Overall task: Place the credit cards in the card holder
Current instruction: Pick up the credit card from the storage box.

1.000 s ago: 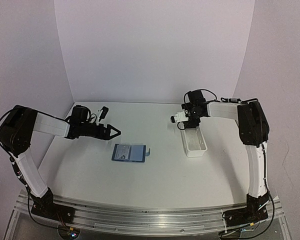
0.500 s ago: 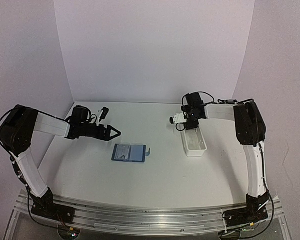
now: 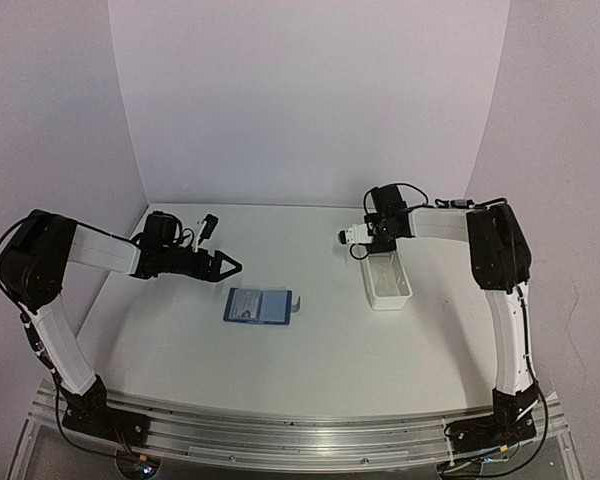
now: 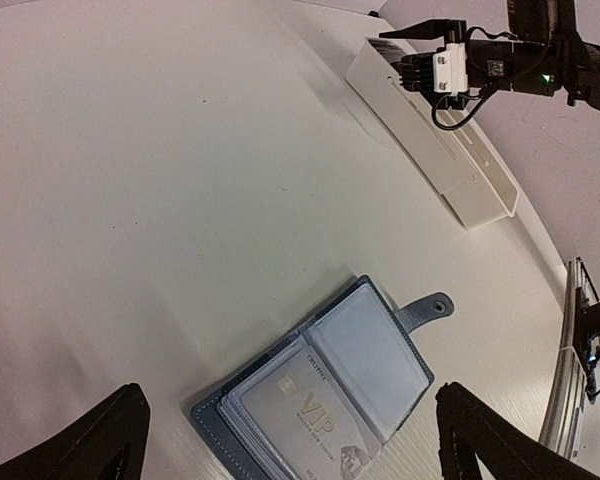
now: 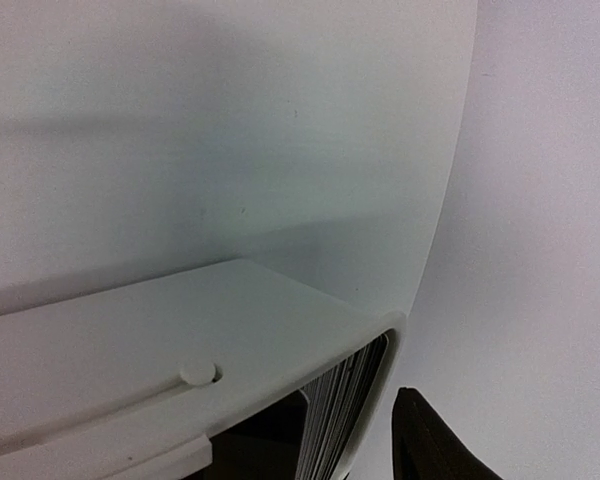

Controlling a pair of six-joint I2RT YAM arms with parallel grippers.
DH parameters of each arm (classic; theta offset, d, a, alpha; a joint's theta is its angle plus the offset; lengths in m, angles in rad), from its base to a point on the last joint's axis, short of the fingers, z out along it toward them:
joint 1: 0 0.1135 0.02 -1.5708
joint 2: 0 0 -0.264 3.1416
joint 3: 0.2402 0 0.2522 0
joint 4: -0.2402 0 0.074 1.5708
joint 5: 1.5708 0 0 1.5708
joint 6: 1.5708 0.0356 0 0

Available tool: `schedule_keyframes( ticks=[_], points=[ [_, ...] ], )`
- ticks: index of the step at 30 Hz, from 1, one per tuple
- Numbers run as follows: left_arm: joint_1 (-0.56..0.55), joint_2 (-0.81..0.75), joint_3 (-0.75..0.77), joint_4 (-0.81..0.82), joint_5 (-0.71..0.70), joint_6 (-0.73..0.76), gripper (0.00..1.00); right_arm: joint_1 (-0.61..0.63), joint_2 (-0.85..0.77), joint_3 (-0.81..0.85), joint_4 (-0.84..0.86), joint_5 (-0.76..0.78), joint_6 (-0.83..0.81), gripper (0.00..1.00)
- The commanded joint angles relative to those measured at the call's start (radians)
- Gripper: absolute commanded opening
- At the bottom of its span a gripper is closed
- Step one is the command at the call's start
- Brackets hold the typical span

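The dark-blue card holder lies open on the table, snap tab to the right. A silver VIP credit card sits in its left pocket page. My left gripper hangs open just above and to the left of it, its two fingers wide apart either side of the holder in the left wrist view. My right gripper is down at the far end of the white tray. There a stack of credit cards stands on edge. One finger is outside the tray's end wall, the other dark inside; the jaws stand apart.
The long white tray runs from the right arm's gripper toward the near right. White walls close off the back and both sides. The aluminium base rail runs along the near edge.
My right gripper has shifted slightly toward the tray's far end and its jaws have narrowed. The left arm and the card holder have not moved.
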Motion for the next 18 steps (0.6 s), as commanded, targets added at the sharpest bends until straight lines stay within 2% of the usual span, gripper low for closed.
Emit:
schedule_keyframes(
  ticks=[1,5,18],
  points=[
    [0.001,0.008,0.021,0.018,0.007,0.007,0.99,0.004,-0.028,0.024,0.038,0.009,0.024,0.53],
    [0.002,0.008,0.020,0.020,0.015,0.002,1.00,0.004,-0.039,0.019,0.028,0.010,0.035,0.39],
    [0.002,0.005,0.013,0.018,0.036,-0.008,0.99,0.005,-0.068,0.030,-0.052,-0.016,0.075,0.11]
  ],
)
